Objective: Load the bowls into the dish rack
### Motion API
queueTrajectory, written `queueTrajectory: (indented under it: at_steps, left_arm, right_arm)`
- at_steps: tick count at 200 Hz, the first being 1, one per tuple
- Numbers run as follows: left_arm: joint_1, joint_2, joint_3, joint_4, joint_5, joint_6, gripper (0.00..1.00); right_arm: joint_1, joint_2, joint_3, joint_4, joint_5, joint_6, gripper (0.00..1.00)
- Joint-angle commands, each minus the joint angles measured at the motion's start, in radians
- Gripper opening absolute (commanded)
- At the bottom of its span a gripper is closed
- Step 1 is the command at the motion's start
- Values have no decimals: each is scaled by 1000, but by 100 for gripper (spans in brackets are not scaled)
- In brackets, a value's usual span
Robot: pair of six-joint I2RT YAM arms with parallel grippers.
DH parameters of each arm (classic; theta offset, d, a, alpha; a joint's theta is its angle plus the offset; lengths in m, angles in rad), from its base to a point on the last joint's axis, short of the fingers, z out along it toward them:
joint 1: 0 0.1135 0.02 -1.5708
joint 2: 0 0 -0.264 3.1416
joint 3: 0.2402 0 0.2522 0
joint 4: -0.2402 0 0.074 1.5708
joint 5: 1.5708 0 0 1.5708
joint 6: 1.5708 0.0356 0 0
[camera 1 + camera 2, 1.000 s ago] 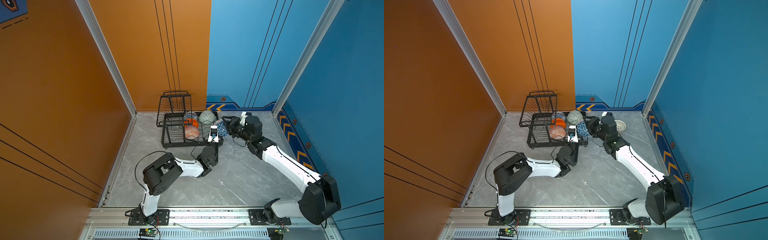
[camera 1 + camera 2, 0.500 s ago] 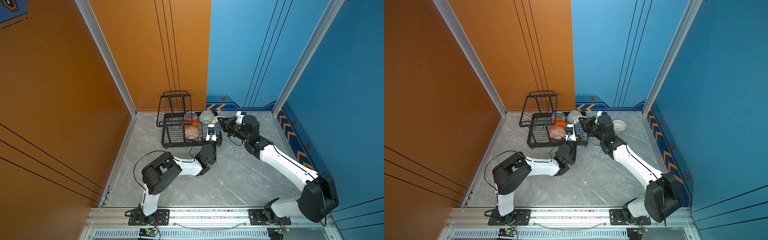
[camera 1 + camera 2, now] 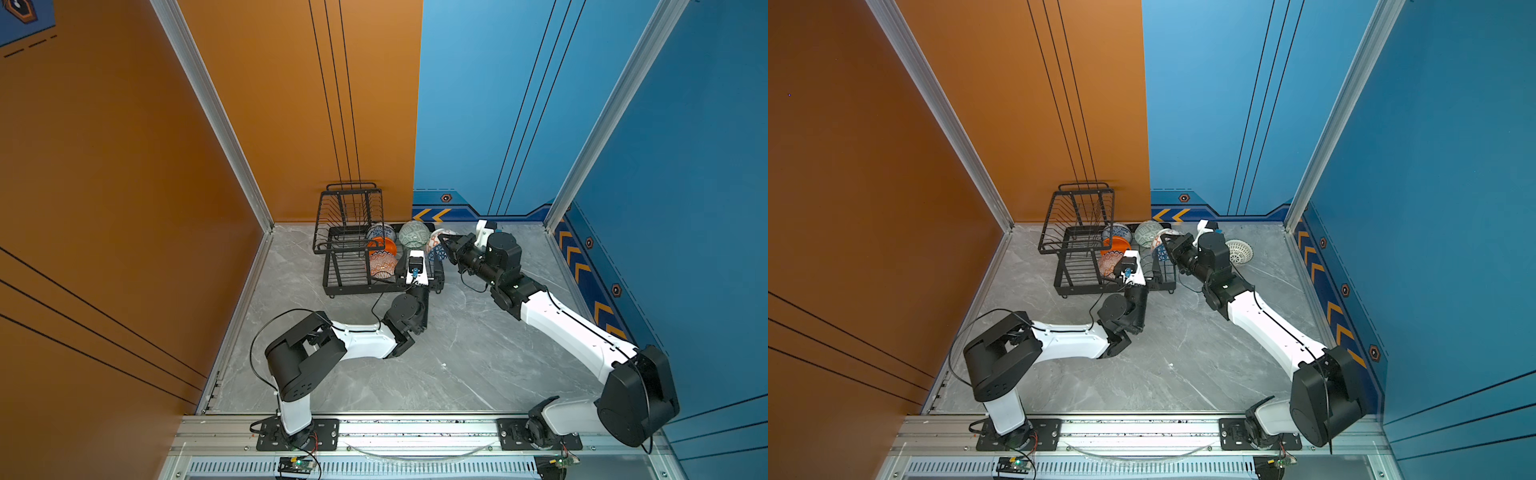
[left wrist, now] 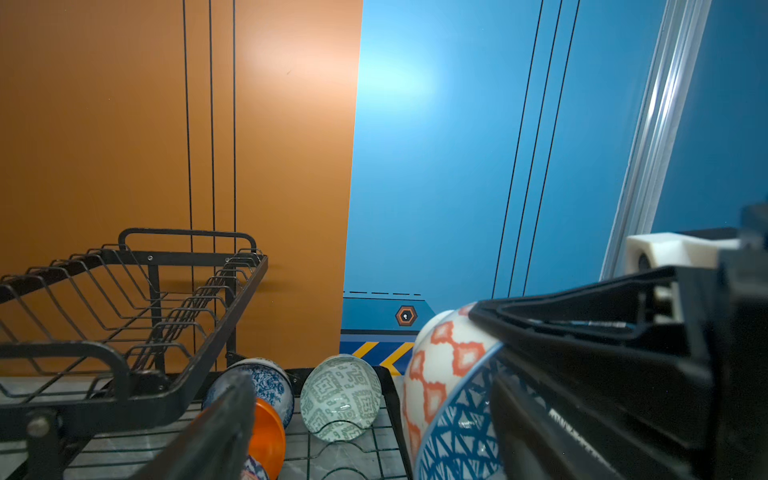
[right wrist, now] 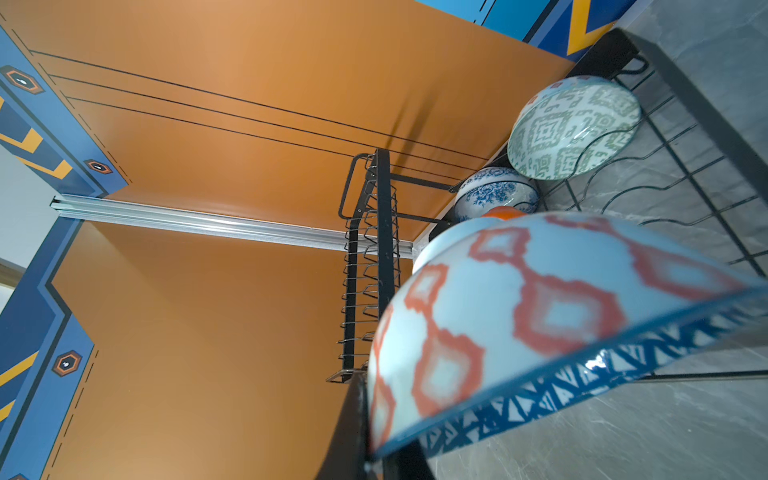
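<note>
The dish rack (image 3: 345, 249), black wire with a flat lower tray and a raised basket tier, is set against the back wall. The right arm (image 3: 561, 320) is stretched toward the rack's right end. The left arm (image 3: 365, 340) is folded low, with its wrist raised at the tray's front edge.

Four bowls are stood on edge in the lower tray:
- the pale green patterned bowl (image 3: 413, 235)
- the blue-white floral bowl (image 3: 380, 230)
- the plain orange bowl (image 3: 384, 246)
- the orange-white geometric bowl (image 3: 382, 265)

The white lattice bowl (image 3: 1238, 251) is seen on the floor beyond the right wrist, apart from the rack.

The blue triangle-patterned bowl (image 3: 436, 245), marked with orange diamonds outside, is held tilted over the tray's right end, just beside the pale green one. Its rim is pinched by the closed right gripper (image 3: 444, 241). The left gripper (image 3: 419, 266) is spread wide before it, and nothing is clamped.
</note>
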Motion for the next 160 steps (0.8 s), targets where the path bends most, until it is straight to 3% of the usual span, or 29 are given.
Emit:
queueTrajectory:
  at_steps: [1, 33, 49, 75, 108, 160]
  left_arm:
    - [-31, -59, -60, 34, -3, 25, 98]
    - [-52, -176, -157, -10, -8, 33, 98]
    - [-52, -287, -160, -218, 5, -13, 98]
    - [-5, -474, -133, -634, 100, -197, 98]
    - [140, -597, -29, -1062, 354, -440, 98]
    - [283, -563, 181, -1391, 632, -499, 98]
  right_arm:
    - [-12, -11, -15, 161, 13, -25, 0]
    - [-17, 16, -21, 245, -3, -33, 0]
    - [-18, 33, -31, 298, -1, -41, 0]
    - [-17, 69, -57, 380, 36, -54, 0]
    - [-14, 170, -45, 464, 52, -51, 0]
    - [8, 379, 37, 585, 49, 3, 0]
